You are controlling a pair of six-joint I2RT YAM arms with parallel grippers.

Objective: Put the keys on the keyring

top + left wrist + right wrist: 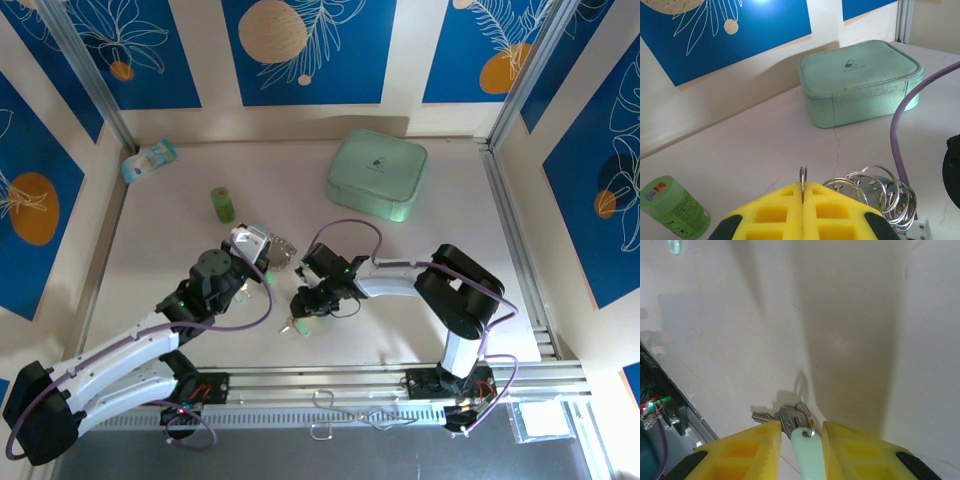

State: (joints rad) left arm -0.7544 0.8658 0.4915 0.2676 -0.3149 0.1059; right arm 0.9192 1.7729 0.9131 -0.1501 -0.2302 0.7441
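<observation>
Keyring (803, 176) is clamped in left gripper (803, 189): the yellow pads are pressed together, with the thin silvery wire seen edge-on and poking up out of the seam. A coil of silvery wire loops (875, 192) sits just right of those fingers. Can't tell from the left wrist view whether it joins the pinched wire. In the top view the left gripper is mid-table, left of centre, with the silvery metal at its tip.

Right gripper (802, 426): fingers apart, pointing down at the table (855, 315). Keys (789, 419) are in the gap at the fingertips: silver blades fanned to the left, a small split ring, and a mint plastic tag (807, 452) running back between the fingers. The tag is close against the right-hand pad, with a sliver of gap on the other side. Can't tell whether the pads actually pinch it, or whether the bunch is touching the table. A loop-shaped shadow falls on the surface just beyond it. In the top view the keys are at the near side of the right gripper, close to the rail at the table edge and well apart from the keyring.

Other items:
- Mint-green rounded case (376, 172) at the back, right of centre.
- Upright green cylinder (222, 203) behind the left gripper.
- Small blue-and-white packet (148, 160) in the back-left corner.
- Purple cable (897, 130) arcing across the right of the left wrist view.
</observation>
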